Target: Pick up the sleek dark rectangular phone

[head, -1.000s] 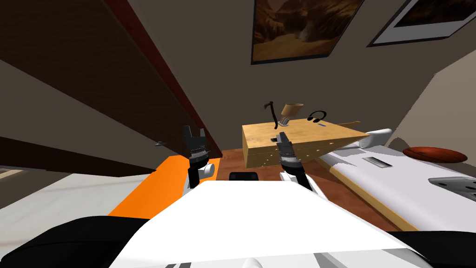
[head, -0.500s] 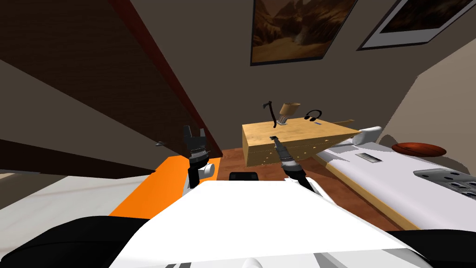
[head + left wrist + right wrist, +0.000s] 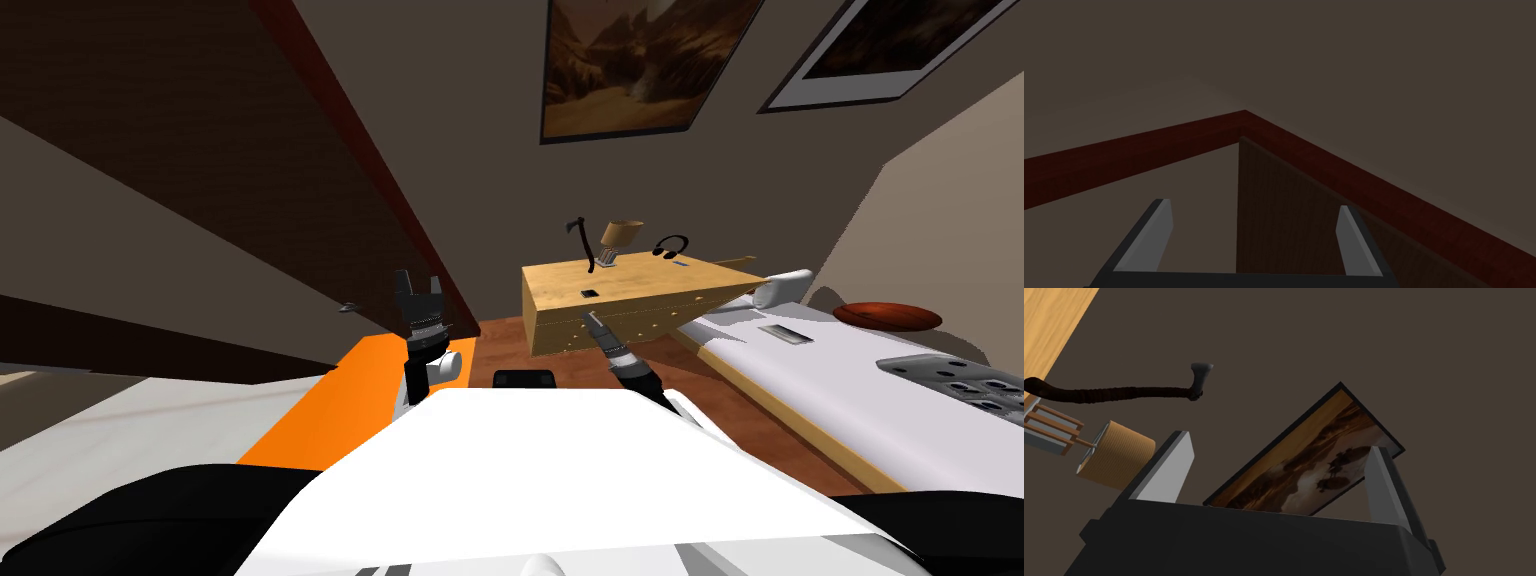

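Wooden table point(image 3: 650, 285) with lamp point(image 3: 621, 236), black headphones point(image 3: 671, 246) and hatchet point(image 3: 586, 248); white bed point(image 3: 850, 375) just beside; framed landscape point(image 3: 640, 60) above.

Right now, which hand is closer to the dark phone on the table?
The right gripper: it sits at the front of the table, just short of the phone. The left gripper is raised far off to its left.

Bare tabletop point(image 3: 640, 283) surrounds the phone point(image 3: 589, 293); lamp point(image 3: 620, 238), axe point(image 3: 584, 245) and headphones point(image 3: 671, 246) stand well behind it.
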